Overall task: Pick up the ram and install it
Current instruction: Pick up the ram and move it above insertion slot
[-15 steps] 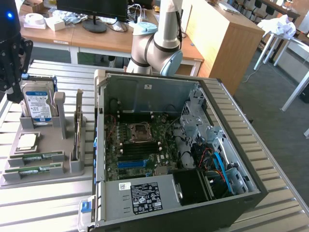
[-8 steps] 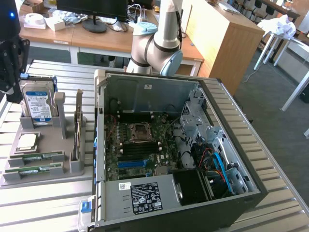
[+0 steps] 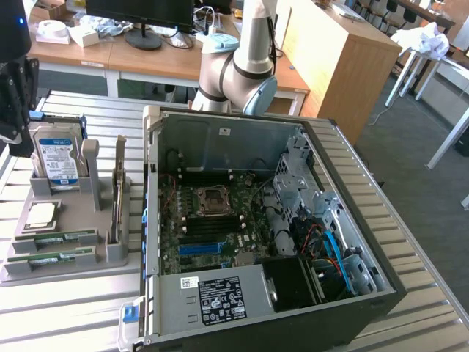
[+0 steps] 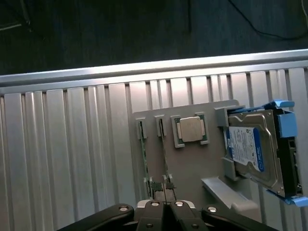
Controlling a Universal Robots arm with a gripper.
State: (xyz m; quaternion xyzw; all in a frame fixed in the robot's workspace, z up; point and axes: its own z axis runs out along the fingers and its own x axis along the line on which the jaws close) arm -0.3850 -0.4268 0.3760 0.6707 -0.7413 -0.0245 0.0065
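Looks down past the gripper (image 4: 166, 204), fingers pressed together, onto a grey holder tray (image 4: 192, 166) on a ribbed aluminium table (image 4: 72, 159). Hangs over the ends of two edge-on ram sticks (image 4: 143, 159) in neighbouring slots, with a silver processor (image 4: 192, 130) next along and a blue-framed hard drive (image 4: 252, 154) past that. Dark floor (image 4: 120, 29) beyond the table edge.

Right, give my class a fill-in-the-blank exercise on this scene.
1. The gray tray holds ____ green ram sticks.
2. The silver chip lies between those sticks and the ____.
3. The open computer case sits on the exterior view's ____ of the tray.
4. The hand has its fingers ____.
Missing words: two; hard drive; right; shut.
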